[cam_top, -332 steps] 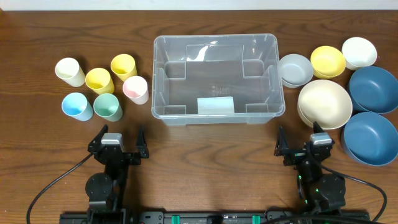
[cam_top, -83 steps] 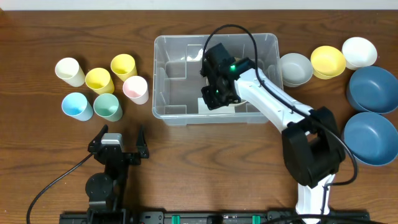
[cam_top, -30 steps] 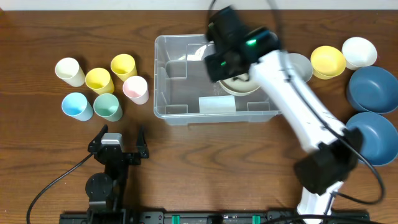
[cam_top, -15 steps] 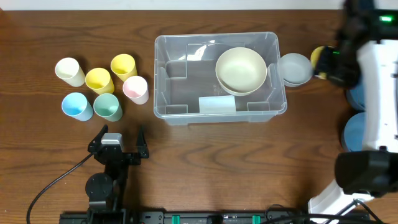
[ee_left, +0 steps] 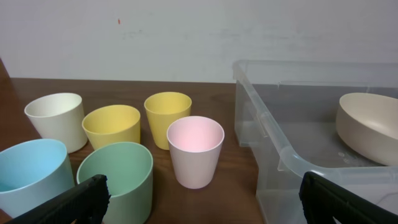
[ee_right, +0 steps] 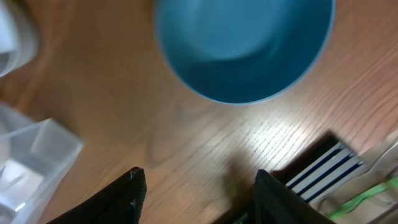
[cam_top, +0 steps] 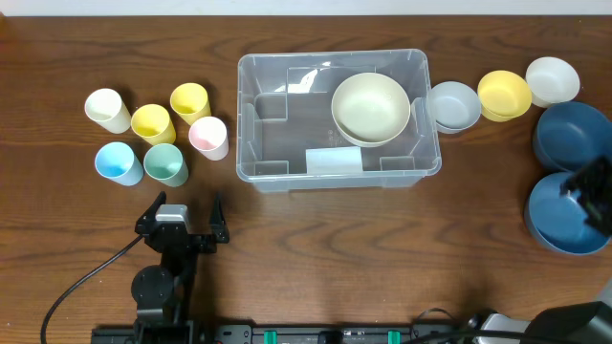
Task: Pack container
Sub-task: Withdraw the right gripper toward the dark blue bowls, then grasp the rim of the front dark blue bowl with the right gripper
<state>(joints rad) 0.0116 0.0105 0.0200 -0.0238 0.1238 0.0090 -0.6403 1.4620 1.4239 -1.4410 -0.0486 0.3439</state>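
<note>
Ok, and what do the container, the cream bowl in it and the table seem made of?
The container: clear glossy plastic; the wood shows through its walls and floor. The cream bowl: probably matte plastic or similar; even opaque colour, no sharp highlights. The table: dark wood or wood-look laminate, slight sheen; grain lines run across it.

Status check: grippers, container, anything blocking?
Left gripper open, empty, at the table's near edge. Right gripper open, empty, beside a blue bowl. Container holds one cream bowl. Nothing over its opening.
</note>
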